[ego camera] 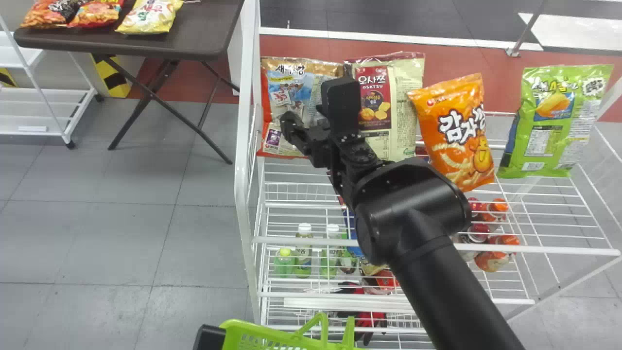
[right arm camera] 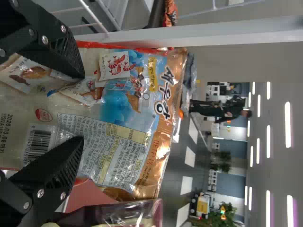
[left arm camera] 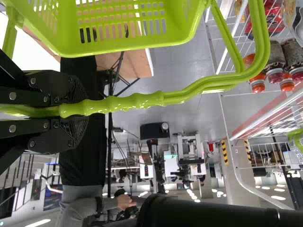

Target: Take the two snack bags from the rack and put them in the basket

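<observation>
Nearest you in the head view is one green basket (ego camera: 272, 335), its two handles clamped together between the fingers of your left gripper (ego camera: 209, 336). Past it, you've got four snack bags along the top of one white rack (ego camera: 246, 160). Your right gripper (ego camera: 304, 114) is at the leftmost, its two fingers apart over the bag's face; whether they touch it, I can't tell. That bag (right arm camera: 118, 109) stands upright, glossy and creased, with a blue picture, a tan end band, red edging and a barcode panel. Beside it is a cream-and-maroon bag (ego camera: 403, 107), then a tilted orange bag (ego camera: 454, 131) and a green bag (ego camera: 559, 121). Farther off, you have three more bags (ego camera: 148, 17) on one dark table (ego camera: 204, 29).
</observation>
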